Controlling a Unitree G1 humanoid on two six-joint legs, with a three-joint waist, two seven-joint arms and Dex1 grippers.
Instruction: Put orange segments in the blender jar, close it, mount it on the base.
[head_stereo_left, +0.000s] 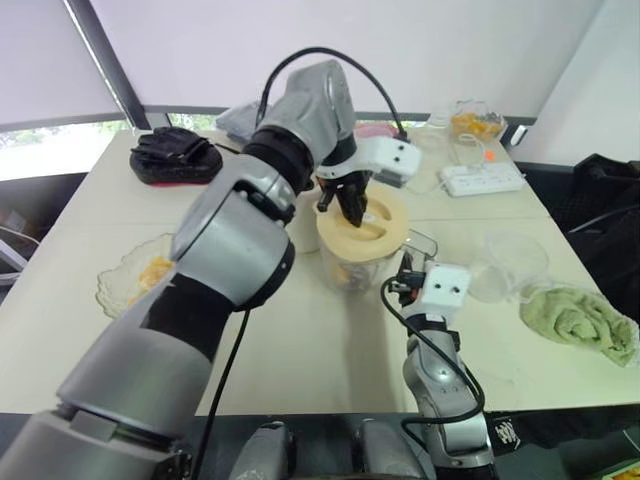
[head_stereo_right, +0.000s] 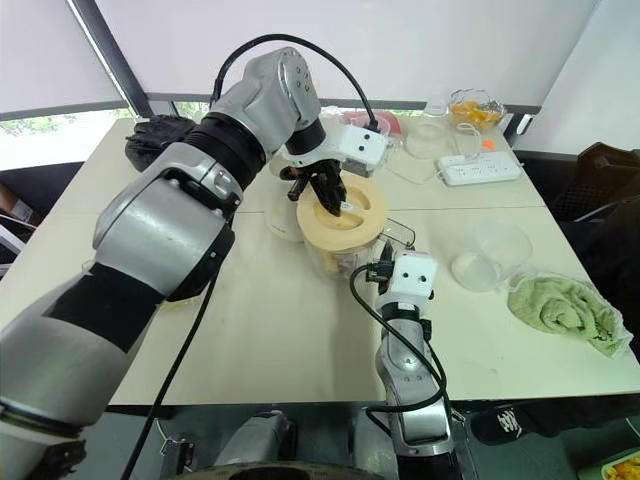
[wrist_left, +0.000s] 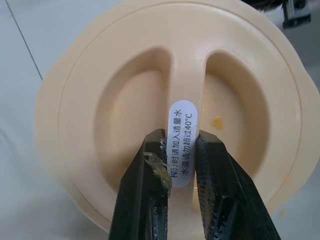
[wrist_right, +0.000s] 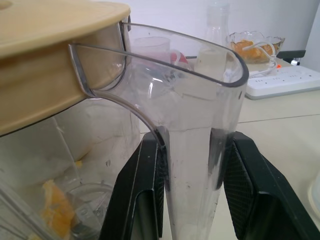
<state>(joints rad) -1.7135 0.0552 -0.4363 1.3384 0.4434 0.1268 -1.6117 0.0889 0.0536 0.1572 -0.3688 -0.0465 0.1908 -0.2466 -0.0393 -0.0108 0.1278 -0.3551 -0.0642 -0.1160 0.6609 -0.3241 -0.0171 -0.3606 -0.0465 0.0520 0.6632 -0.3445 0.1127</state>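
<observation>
Orange segments (wrist_right: 54, 212) are seen at the bottom of the jar (wrist_right: 45, 150), so the filling step is judged done. The lid (wrist_left: 100, 100) is set on the jar's rim, and its central ridge is pinched between the fingers of the left end effector (wrist_left: 180, 142), directly beneath which the jar stands on the counter (head_stereo_left: 300, 350). The jar's clear handle (wrist_right: 200, 95) is clamped between the fingers of the right end effector (wrist_right: 194, 145), with the jar body just beside it. Closing is judged to be under way; whether the lid is fully seated cannot be told. A white object (head_stereo_right: 282, 220) just beyond the left end effector is taken for the base, so mounting is left to be done.
</observation>
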